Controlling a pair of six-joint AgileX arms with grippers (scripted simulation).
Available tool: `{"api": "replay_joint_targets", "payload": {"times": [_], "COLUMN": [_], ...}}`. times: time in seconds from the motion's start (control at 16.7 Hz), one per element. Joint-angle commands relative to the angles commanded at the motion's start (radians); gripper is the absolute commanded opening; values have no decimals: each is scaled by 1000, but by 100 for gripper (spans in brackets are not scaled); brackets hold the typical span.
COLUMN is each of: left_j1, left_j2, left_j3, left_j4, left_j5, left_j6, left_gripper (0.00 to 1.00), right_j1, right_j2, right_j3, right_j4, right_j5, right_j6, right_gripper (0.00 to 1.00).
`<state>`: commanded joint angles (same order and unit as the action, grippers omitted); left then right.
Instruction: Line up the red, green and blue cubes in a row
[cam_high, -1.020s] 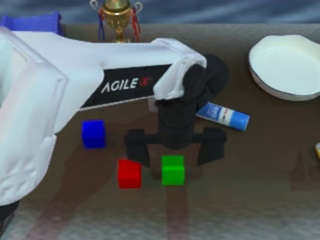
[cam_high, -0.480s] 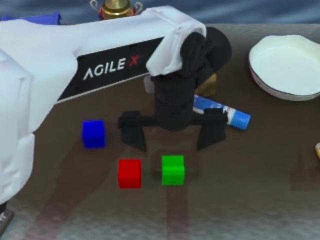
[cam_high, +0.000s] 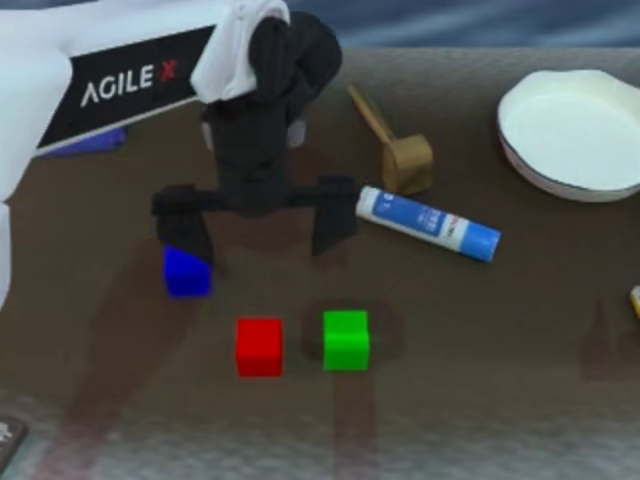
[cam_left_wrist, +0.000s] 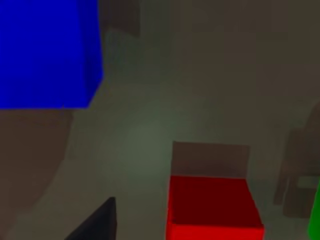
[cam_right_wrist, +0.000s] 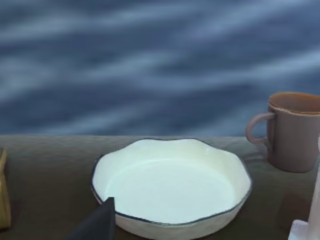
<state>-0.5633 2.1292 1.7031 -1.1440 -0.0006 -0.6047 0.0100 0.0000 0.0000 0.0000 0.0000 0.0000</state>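
The red cube (cam_high: 259, 346) and green cube (cam_high: 346, 340) sit side by side near the table's front, a small gap between them. The blue cube (cam_high: 188, 275) lies farther back and to the left. My left gripper (cam_high: 260, 232) hovers open above the table, and its left finger (cam_high: 184, 224) overlaps the blue cube's back edge. In the left wrist view the blue cube (cam_left_wrist: 45, 50) looms large, the red cube (cam_left_wrist: 210, 210) sits low, and a green sliver (cam_left_wrist: 316, 215) shows at the edge. My right arm is outside the top view; one dark finger (cam_right_wrist: 97, 222) shows in its wrist view.
A blue-and-white glue stick (cam_high: 428, 222) and a wooden mallet (cam_high: 395, 150) lie behind the cubes. A white plate (cam_high: 572, 130) sits at the back right, a blue bin (cam_high: 95, 142) under my left arm. The right wrist view shows the plate (cam_right_wrist: 170, 187) and a mug (cam_right_wrist: 295, 132).
My left arm has swung back and to the left, away from the green cube and over to the blue cube, staying open. The cubes have not moved.
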Motion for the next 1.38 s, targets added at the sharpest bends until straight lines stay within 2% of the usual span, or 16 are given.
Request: {"api": "replay_joint_targets", "payload": {"times": [0.24,0.42,0.78,1.38], "left_j1": [164,229,227,232], "left_j2": [-9,-16,-6,112], "left_j3": [-38,-52,-58,-225], "left_j4": [23,35,49,336], "left_j5": [3,3,2,4], "left_j6": [143,199,199,204], "left_gripper": [100,100,100,100], "right_j1": [0,0,0,0], "right_j2": [0,0,0,0], "right_j3": [0,0,0,0], "right_j4": [0,0,0,0], "right_j5": [0,0,0,0], "right_j6": [0,0,0,0], "right_gripper": [100,100,100,100]}}
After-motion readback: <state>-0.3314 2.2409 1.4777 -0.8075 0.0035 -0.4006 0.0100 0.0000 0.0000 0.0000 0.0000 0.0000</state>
